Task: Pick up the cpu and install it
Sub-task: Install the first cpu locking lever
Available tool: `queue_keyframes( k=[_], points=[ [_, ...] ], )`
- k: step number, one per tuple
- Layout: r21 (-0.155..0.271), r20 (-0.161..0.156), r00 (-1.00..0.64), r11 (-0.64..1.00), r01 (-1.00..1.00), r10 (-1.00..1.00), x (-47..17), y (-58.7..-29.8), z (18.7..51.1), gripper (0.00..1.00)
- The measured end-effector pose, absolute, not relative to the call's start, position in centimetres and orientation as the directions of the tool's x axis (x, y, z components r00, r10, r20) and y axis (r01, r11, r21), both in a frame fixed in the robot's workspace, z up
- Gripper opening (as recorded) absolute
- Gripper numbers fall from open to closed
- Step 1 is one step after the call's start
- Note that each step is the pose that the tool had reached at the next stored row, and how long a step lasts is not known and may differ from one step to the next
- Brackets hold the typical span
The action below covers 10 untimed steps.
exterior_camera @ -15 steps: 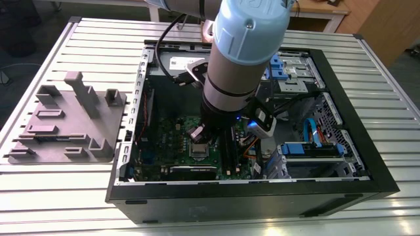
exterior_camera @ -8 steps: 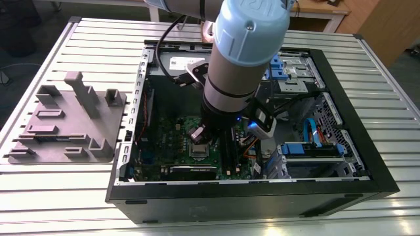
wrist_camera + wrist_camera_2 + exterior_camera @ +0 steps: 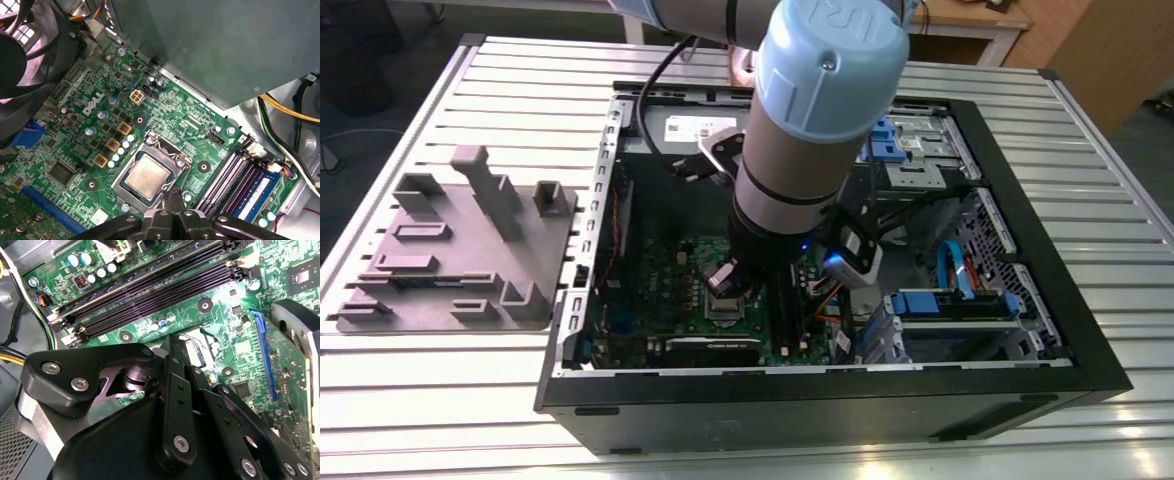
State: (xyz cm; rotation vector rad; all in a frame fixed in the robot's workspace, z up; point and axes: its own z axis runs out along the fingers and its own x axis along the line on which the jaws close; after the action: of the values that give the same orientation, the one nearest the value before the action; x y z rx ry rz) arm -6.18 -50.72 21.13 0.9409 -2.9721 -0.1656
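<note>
The jaws are drawn narrow, nearly touching, with nothing between them. In the first wrist view they hang just beside one corner of the socket. The cpu (image 3: 146, 175), a small flat square chip with a pale silver-grey metal top, lies flat inside the silvery rectangular socket frame (image 3: 131, 160) on the green circuit board (image 3: 192, 125), apart from the jaws.

To my eye the chip is already set in place, though I cannot tell whether it sits fully square. If it rests slightly askew, any downward push from the jaws could bend the contacts beneath. A sideways brush against the frame's edge could also nudge the chip.

The long black memory slots (image 3: 225, 182) run close alongside the socket. Small gold-topped square parts (image 3: 112, 145) line its other side. The round black fan (image 3: 25, 65) and the big grey metal box (image 3: 215, 45) hem in the space, and yellow and black cables (image 3: 285, 110) trail near the box. In the exterior view, the pale blue and grey arm (image 3: 814, 120) reaches down into the open black computer case (image 3: 854, 400), whose walls leave little sideways room. A grey moulded tray (image 3: 454, 250) sits well apart on the slatted metal surface (image 3: 520, 90).
</note>
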Motion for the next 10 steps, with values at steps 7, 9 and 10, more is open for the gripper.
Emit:
queue_keyframes(
  k=[7,9,10],
  points=[
    [0.106,-0.013,-0.818,0.813,-0.573,-0.575,-6.18,-51.21,20.98,0.1],
    [0.107,-0.013,-0.818,0.813,-0.573,-0.575,-6.19,-51.48,20.88,0.1],
    [0.107,-0.013,-0.818,0.813,-0.573,-0.575,-6.2,-51.56,20.81,0.1]
  ],
)
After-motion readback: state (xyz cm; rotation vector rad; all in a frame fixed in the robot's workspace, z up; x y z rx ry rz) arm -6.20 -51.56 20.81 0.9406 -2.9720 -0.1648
